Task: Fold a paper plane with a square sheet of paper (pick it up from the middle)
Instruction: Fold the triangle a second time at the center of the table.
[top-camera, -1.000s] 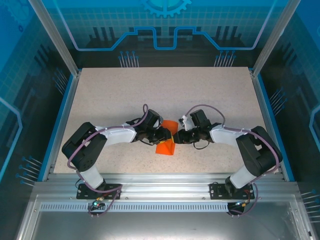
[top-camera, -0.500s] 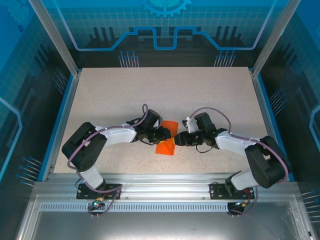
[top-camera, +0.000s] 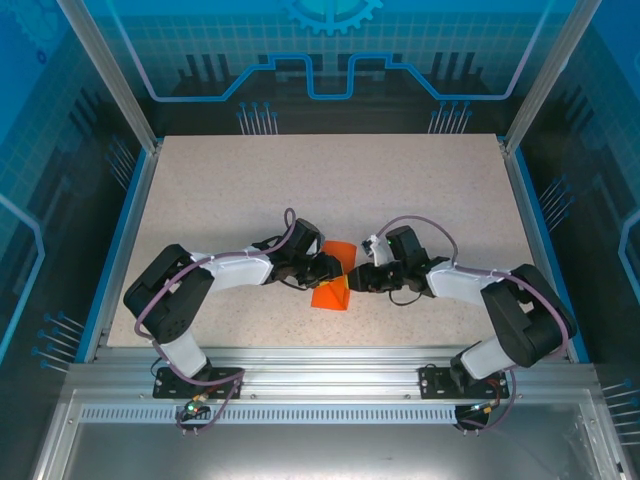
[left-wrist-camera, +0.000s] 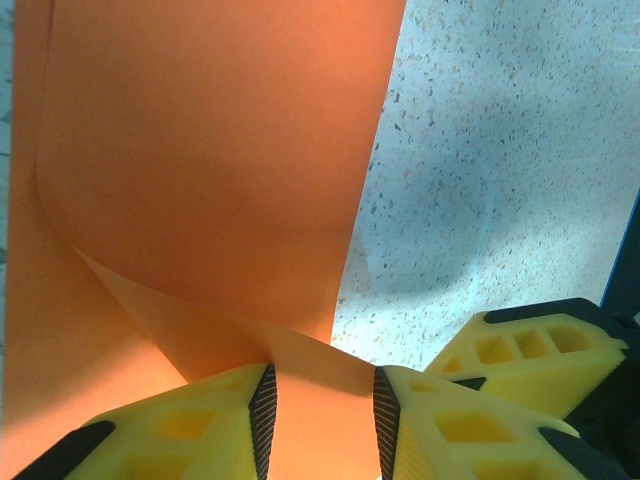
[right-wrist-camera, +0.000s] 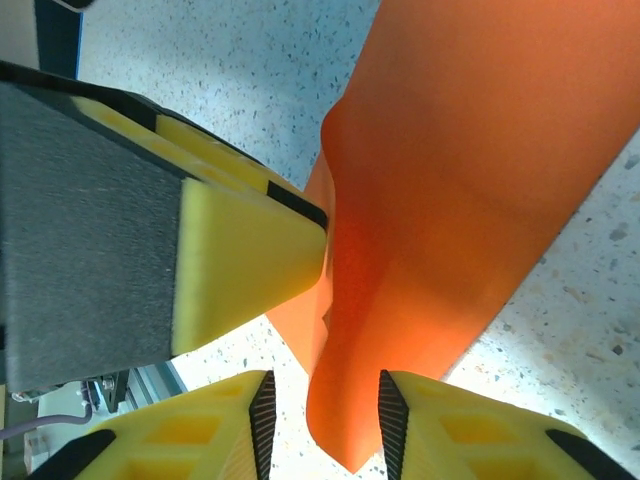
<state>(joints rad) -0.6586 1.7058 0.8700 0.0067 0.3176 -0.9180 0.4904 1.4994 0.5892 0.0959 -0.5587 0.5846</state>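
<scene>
With the folded orange paper (left-wrist-camera: 220, 170) between the parted pads of my left claw (left-wrist-camera: 320, 385), I meet my right claw (right-wrist-camera: 322, 400), which straddles the same curled fold from the opposite side. Whether it grips, I cannot tell. Beyond, the paper lies on the table (left-wrist-camera: 500, 150) between my arms.

The surface (top-camera: 330, 190) is a pale, speckled board with blue edging along its sides. On it rests a folded orange sheet of paper (top-camera: 333, 291), between the left claw (top-camera: 341, 268) and the right claw (top-camera: 352, 279). Part of the paper curls up off the surface between their fingers.
</scene>
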